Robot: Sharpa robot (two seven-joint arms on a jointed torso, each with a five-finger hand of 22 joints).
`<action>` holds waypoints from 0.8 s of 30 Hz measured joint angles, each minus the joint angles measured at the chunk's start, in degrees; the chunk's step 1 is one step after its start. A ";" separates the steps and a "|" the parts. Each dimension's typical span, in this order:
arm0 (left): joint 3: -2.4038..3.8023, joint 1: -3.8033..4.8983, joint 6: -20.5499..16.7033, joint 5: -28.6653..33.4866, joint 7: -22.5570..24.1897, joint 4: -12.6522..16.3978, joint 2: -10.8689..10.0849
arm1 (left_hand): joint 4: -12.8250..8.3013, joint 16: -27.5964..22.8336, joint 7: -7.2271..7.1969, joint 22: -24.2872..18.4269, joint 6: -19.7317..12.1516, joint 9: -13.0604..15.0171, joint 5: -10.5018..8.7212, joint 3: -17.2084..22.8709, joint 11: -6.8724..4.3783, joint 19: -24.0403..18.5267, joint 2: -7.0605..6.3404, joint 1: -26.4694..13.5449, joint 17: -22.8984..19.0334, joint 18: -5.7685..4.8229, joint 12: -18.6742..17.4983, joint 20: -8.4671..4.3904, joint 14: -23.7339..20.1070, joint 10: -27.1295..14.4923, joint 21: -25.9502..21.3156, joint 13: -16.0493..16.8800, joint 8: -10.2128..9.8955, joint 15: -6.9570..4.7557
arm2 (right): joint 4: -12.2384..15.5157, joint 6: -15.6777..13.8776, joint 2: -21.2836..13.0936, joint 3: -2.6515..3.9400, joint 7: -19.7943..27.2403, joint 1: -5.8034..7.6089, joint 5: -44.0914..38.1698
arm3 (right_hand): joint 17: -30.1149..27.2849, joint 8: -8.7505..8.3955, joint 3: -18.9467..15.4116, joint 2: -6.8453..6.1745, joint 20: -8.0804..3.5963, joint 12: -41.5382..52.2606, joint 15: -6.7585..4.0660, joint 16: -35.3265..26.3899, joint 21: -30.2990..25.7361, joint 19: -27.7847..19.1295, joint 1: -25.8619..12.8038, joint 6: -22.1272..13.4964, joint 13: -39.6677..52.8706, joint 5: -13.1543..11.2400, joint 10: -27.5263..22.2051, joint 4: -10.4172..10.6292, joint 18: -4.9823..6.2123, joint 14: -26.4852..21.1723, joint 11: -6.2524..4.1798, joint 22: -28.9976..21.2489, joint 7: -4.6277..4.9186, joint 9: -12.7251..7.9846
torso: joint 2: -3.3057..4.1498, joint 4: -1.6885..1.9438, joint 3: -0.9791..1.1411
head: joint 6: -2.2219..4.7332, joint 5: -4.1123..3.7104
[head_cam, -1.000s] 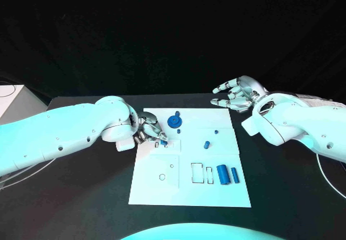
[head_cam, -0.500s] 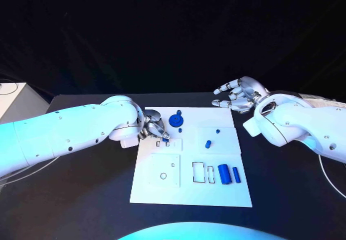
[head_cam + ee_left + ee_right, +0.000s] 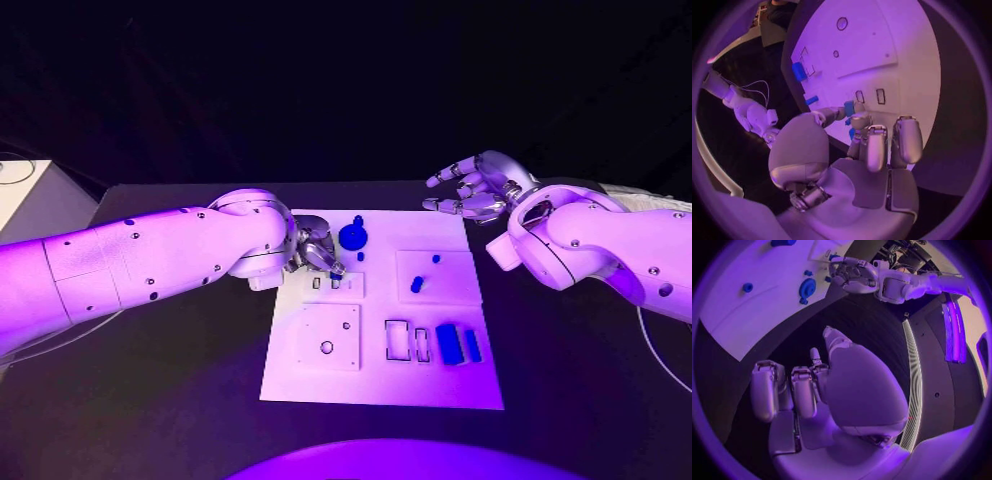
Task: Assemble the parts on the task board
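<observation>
The white task board [image 3: 378, 372] lies mid-table. My left hand [image 3: 313, 254] hovers at its far left part and pinches a small blue part [image 3: 849, 107] between thumb and finger, just above two narrow slots [image 3: 880, 96]. A round blue gear [image 3: 352, 237] stands near the far edge, with small blue pieces [image 3: 417, 284] to its right. Two blue cylinders [image 3: 447, 343] lie at the near right beside rectangular outlines. My right hand [image 3: 476, 188] hangs empty with its fingers apart beyond the board's far right corner; its palm [image 3: 848, 385] holds nothing.
The black table [image 3: 159, 400] runs around the board on all sides. A white box [image 3: 26, 195] stands at the far left edge. In the right wrist view the board [image 3: 742, 315] and gear [image 3: 807, 288] lie well away from that hand.
The left hand has kept its pinch on the small blue part and edged slightly further over the slots. The right hand has stayed where it was.
</observation>
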 measured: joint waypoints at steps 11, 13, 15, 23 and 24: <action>-0.07 -0.12 0.92 -2.56 -0.09 -0.14 0.32 | -1.91 0.00 0.09 0.00 0.08 0.09 -0.08 1.91 0.03 0.00 -0.22 -0.22 0.00 0.00 0.00 0.00 -0.21 0.01 0.00 -0.12 -0.01 -0.21 | -0.07 0.73 0.18 -0.01 0.04 -0.20 0.04 | 0.00 0.00 0.00 0.00 0.00 0.00 0.00 0.00 0.00 0.00 0.00 0.00 0.00 -0.20 0.00 0.00 0.00 0.00 0.00 -0.01 0.00 0.00 | -0.01 0.04 -0.03 | -0.27 0.12; -0.09 -0.22 1.11 -2.88 -0.10 -0.22 0.38 | -1.91 0.00 0.09 0.01 0.08 0.10 -0.06 1.91 0.03 0.00 -0.22 -0.22 0.00 0.00 0.00 0.00 -0.21 0.01 0.00 -0.10 -0.01 -0.21 | -0.07 0.82 0.19 -0.01 0.04 -0.23 0.04 | 0.00 0.00 0.00 0.00 0.00 0.00 0.00 0.00 0.00 0.00 0.00 0.00 0.00 -0.20 0.00 0.00 0.00 0.00 0.00 -0.01 0.00 0.00 | -0.02 0.04 -0.03 | -0.33 0.14; -0.10 -0.31 1.29 -3.15 -0.12 -0.28 0.42 | -1.91 0.00 0.10 0.02 0.07 0.10 0.02 1.91 0.03 0.00 -0.21 -0.22 0.00 0.00 0.00 0.00 -0.21 0.01 0.00 -0.07 -0.01 -0.21 | -0.09 0.91 0.20 -0.01 0.05 -0.24 0.05 | 0.00 0.00 0.00 0.00 0.00 0.00 0.00 0.00 0.00 0.00 0.00 0.00 0.00 -0.20 0.00 0.00 0.00 0.00 0.00 -0.01 0.00 0.00 | -0.02 0.04 -0.04 | -0.40 0.16; -0.13 -0.50 2.04 -3.73 -0.19 -0.58 0.51 | -1.91 0.00 0.19 0.06 -0.01 0.10 0.17 1.91 0.04 0.00 -0.16 -0.26 0.00 0.00 0.00 0.00 -0.21 0.00 0.00 -0.07 -0.01 -0.20 | -0.18 1.16 0.21 -0.01 0.05 -0.26 0.06 | -0.01 0.00 0.00 0.00 0.00 0.00 0.00 0.00 0.00 0.00 0.00 0.00 0.00 -0.20 0.00 0.00 0.00 0.00 0.00 -0.02 0.00 0.00 | -0.03 0.03 -0.02 | -0.54 0.27; -0.13 -0.51 2.09 -3.77 -0.20 -0.65 0.54 | -1.91 0.00 0.18 0.06 -0.01 0.10 0.17 1.91 0.04 0.00 0.03 -0.45 0.00 0.00 0.00 0.00 -0.21 0.00 0.00 -0.07 0.00 -0.20 | -0.20 1.18 0.21 -0.01 0.05 -0.26 0.06 | -0.01 0.00 0.00 0.00 0.00 0.00 0.00 0.00 0.00 0.00 0.00 0.00 0.00 -0.20 0.00 0.00 0.00 0.00 0.00 -0.02 0.00 0.00 | -0.03 0.03 -0.02 | -0.54 0.29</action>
